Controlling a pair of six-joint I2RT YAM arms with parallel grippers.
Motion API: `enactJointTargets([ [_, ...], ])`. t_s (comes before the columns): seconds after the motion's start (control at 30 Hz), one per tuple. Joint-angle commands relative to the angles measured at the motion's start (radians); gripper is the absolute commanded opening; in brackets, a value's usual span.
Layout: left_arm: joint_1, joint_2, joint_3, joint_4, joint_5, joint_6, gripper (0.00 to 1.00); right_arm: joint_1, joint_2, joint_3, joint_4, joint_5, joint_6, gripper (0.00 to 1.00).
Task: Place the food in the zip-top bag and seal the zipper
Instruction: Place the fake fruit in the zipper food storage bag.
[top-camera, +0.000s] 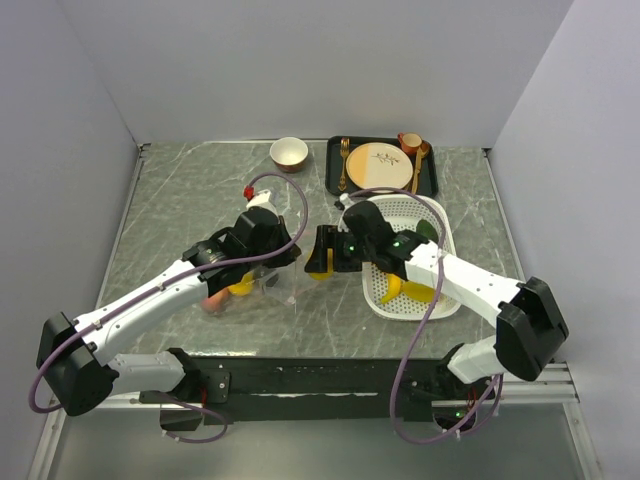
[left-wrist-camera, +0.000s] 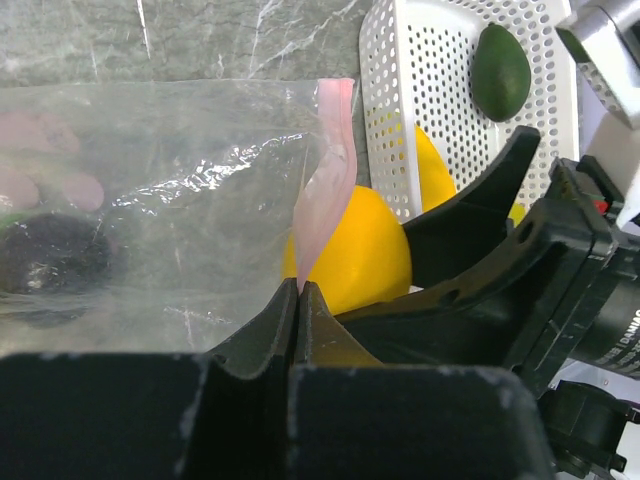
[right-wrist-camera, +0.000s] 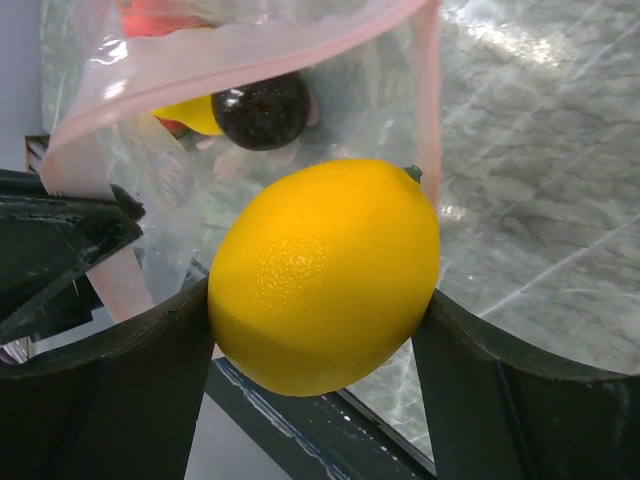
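- Two grippers meet near the middle of the top view, just left of the white basket (top-camera: 405, 215).
- The left gripper (left-wrist-camera: 298, 300) has its jaws pressed together on the lower end of the zipper (left-wrist-camera: 325, 180). This pale pink strip rises from the fingertips at the centre of the left wrist view.
- The right gripper (right-wrist-camera: 315, 305) is clamped on a yellow round fruit (right-wrist-camera: 325, 275), with one finger against each side. The fruit fills the centre of the right wrist view.
- The zip-top bag (left-wrist-camera: 170, 190) lies on the grey marbled table (right-wrist-camera: 540, 200) and takes up the left half of the left wrist view.
- In the right wrist view the bag's pink edge arcs across the top, and the mouth gapes open behind the held fruit.
- The fruit sits right at that mouth, just beside the pinched strip. Whether it has passed the edge cannot be told.
- Inside the bag, a dark purple ball (right-wrist-camera: 265, 108) shows at upper centre of the right wrist view. A yellow piece (right-wrist-camera: 190, 115) touches its left side, and a red piece (right-wrist-camera: 160, 15) sits at the top edge.
- The basket holds a dark green piece (left-wrist-camera: 500, 70), at the upper right of the left wrist view. Yellow pieces (top-camera: 415, 292) lie at its lower end in the top view.
- A dark tray (top-camera: 335, 170) with a plate and a small bowl (top-camera: 289, 152) sit along the upper part of the top view.
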Motion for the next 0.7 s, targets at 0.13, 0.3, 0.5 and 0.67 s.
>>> enactJointTargets([
  [0.13, -0.006, -0.034, 0.033, 0.016, -0.001, -0.009, 0.01, 0.052, 0.082, 0.121, 0.015, 0.001, -0.017, 0.5],
  [0.3, -0.006, -0.041, 0.044, 0.0, -0.015, -0.003, 0.01, 0.055, 0.099, 0.153, 0.007, 0.032, -0.013, 0.71],
  [0.5, -0.006, -0.064, 0.047, -0.019, -0.032, -0.008, 0.01, 0.055, 0.085, 0.169, 0.001, 0.065, -0.013, 0.88],
  [0.67, -0.006, -0.074, 0.046, -0.014, -0.037, -0.012, 0.01, 0.054, 0.066, 0.175, -0.003, 0.087, -0.019, 0.95],
])
